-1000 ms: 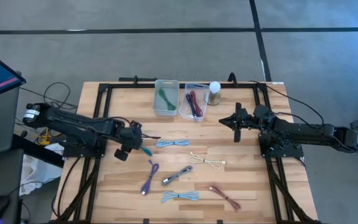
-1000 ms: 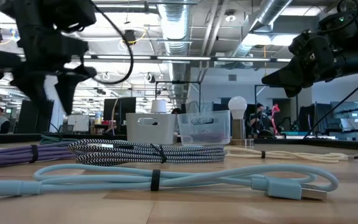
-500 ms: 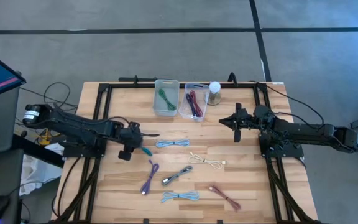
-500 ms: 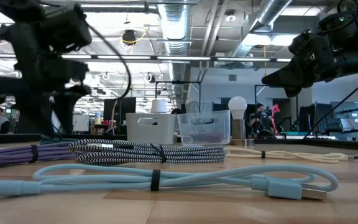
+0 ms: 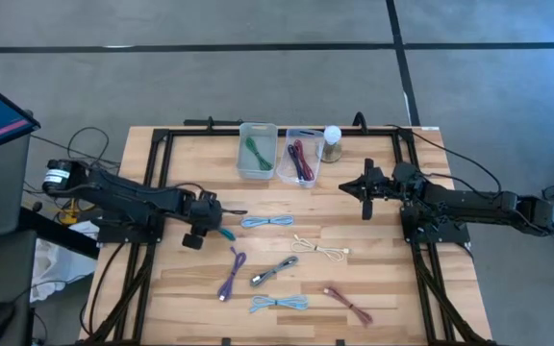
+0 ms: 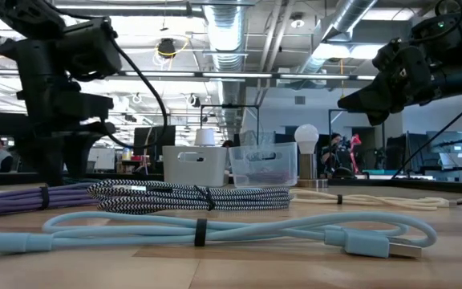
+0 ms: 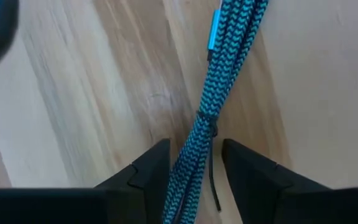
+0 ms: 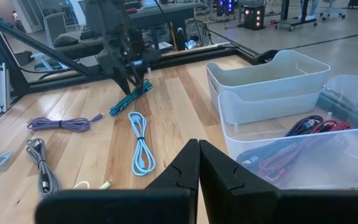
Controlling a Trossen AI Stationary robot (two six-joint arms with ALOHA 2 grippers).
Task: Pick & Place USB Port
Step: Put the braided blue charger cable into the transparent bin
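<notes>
No lettering, label, brand or number can be read on the light wooden table (image 5: 373,279), the coiled cables or the clear plastic bins (image 5: 257,149). Screens in the room beyond show nothing legible.

Left gripper (image 5: 207,219): lowered to the surface at 9 o'clock, jaws parted. Right gripper (image 5: 354,187): raised at 3 o'clock, jaws closed together, arm extended level.

Teal braided cable (image 7: 219,93) on wooden table (image 7: 86,99), between parted gripper (image 7: 194,163) fingers (image 7: 151,168)
</notes>
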